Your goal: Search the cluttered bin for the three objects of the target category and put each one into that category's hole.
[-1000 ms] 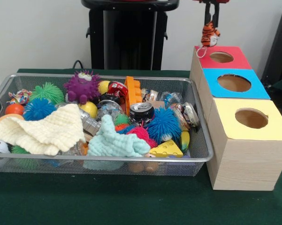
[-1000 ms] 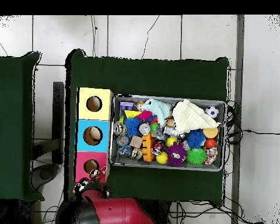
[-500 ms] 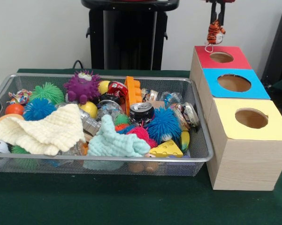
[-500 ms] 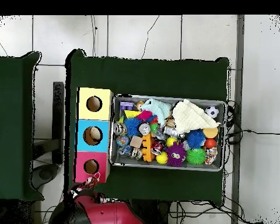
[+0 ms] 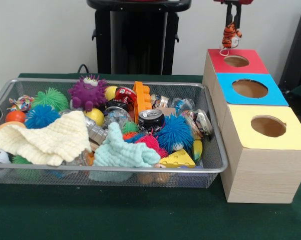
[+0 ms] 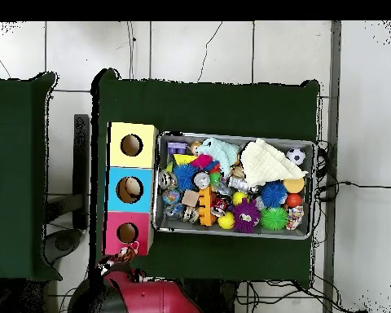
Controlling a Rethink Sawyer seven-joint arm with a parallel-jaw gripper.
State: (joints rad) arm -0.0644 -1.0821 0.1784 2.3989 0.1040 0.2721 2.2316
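Note:
My gripper (image 5: 232, 21) hangs at the top right of the front view, shut on a small orange and black striped tiger toy (image 5: 231, 36). The toy dangles just above the far edge of the red-topped box (image 5: 238, 61), a little behind its round hole (image 5: 236, 61). In the overhead view the toy and gripper (image 6: 117, 262) sit just below the red box (image 6: 126, 234). The silver wire mesh bin (image 5: 213, 165) holds several toys: a purple spiky monster (image 5: 87, 91), a blue spiky ball (image 5: 175, 132), a soda can (image 5: 151, 119), and cloths.
A blue-topped box (image 5: 250, 89) and a yellow-topped box (image 5: 268, 127) stand in a row with the red one, right of the bin. The robot's black pedestal (image 5: 136, 37) stands behind the bin. A green cloth (image 5: 140, 215) covers the table.
The gripper with the tiger toy has moved slightly right in the front view, from beside the red box's far corner to above its far edge.

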